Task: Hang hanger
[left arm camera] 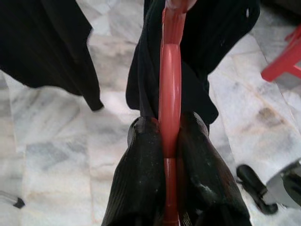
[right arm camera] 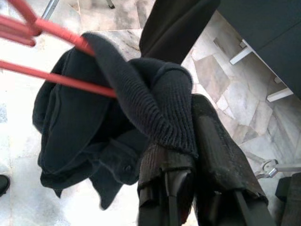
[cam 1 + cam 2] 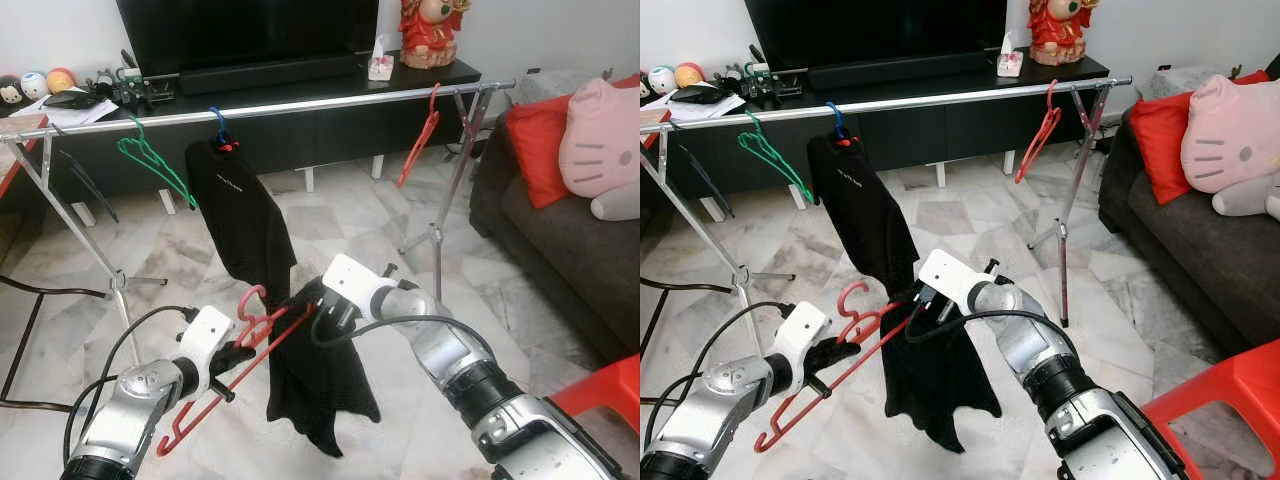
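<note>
My left gripper (image 3: 243, 352) is shut on a red hanger (image 3: 232, 372), held low in front of me; its bar (image 1: 170, 94) runs between the black fingers (image 1: 141, 179). A black garment (image 3: 320, 385) hangs from the hanger's far end. My right gripper (image 3: 322, 312) is shut on the garment's ribbed edge (image 2: 155, 113), pulled over the hanger arm (image 2: 61, 80). Behind stands a silver clothes rail (image 3: 300, 103) carrying a green hanger (image 3: 150, 160), another black garment (image 3: 240, 215) on a blue hook, and a red hanger (image 3: 420, 140).
A dark sofa (image 3: 560, 250) with a red cushion and pink plush stands at the right. A red stool (image 3: 610, 390) is at the lower right. A black TV cabinet (image 3: 300, 120) stands behind the rail. The rail's legs (image 3: 115, 280) splay over the marble floor.
</note>
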Motion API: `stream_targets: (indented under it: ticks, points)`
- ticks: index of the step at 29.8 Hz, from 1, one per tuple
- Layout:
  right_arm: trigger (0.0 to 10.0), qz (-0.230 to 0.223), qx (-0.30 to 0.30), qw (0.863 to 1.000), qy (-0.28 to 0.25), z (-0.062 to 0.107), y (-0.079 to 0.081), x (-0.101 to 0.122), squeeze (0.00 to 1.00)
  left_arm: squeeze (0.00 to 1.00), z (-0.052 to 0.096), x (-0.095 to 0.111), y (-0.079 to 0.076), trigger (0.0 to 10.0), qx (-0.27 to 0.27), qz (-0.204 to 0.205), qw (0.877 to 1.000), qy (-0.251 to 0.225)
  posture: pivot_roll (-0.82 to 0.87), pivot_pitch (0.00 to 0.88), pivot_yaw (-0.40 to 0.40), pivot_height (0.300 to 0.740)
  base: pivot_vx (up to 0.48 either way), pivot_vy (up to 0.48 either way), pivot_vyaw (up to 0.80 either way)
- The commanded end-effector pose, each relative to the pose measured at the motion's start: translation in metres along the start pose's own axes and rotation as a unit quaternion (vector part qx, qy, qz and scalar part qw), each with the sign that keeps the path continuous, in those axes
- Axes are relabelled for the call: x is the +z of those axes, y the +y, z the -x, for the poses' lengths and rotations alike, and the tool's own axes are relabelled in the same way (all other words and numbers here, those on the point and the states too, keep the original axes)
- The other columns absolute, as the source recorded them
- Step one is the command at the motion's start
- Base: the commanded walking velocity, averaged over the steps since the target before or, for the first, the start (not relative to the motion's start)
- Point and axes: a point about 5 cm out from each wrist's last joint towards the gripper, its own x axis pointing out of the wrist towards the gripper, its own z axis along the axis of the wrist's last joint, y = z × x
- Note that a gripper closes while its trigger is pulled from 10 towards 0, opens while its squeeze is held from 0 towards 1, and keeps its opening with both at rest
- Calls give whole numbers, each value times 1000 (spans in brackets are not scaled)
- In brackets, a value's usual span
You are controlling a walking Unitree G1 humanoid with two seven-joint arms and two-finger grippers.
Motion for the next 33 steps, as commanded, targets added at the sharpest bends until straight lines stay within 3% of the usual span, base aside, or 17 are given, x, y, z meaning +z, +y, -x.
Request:
stream_targets:
  ticks: [1, 12, 15, 18, 24, 33]
  points:
    - [10000, 4, 6, 1000, -19, 1, -3, 11, 0, 0, 4, 8, 6, 10000, 21, -6, 1000, -17, -66, 0, 50, 740, 0, 0, 0]
    - [10000, -5, 48, 998, -45, 5, 7, 22, 0, 0, 1, 13, 3, 10000, 20, -10, 1000, -13, -67, 0, 50, 740, 0, 0, 0]
    - [10000, 8, 12, 1000, -20, 3, -2, 12, 0, 0, 5, 3, 7, 10000, 42, -27, 998, 25, -67, 0, 50, 740, 0, 0, 0]
    - [10000, 14, 5, 1000, -11, 3, -4, 9, 0, 0, 5, 1, 8, 10000, 50, -25, 998, 28, -62, 0, 50, 740, 0, 0, 0]
    - [10000, 4, 24, 999, -27, 3, 3, 17, 0, 0, 3, 6, 9, 10000, 67, -20, 998, 8, -62, 0, 49, 740, 0, 0, 0]
    - [10000, -21, 85, 992, -95, 14, 15, 41, 0, 0, -1, 19, -2, 10000, 12, 13, 999, -43, -70, 0, 52, 740, 0, 0, 0]
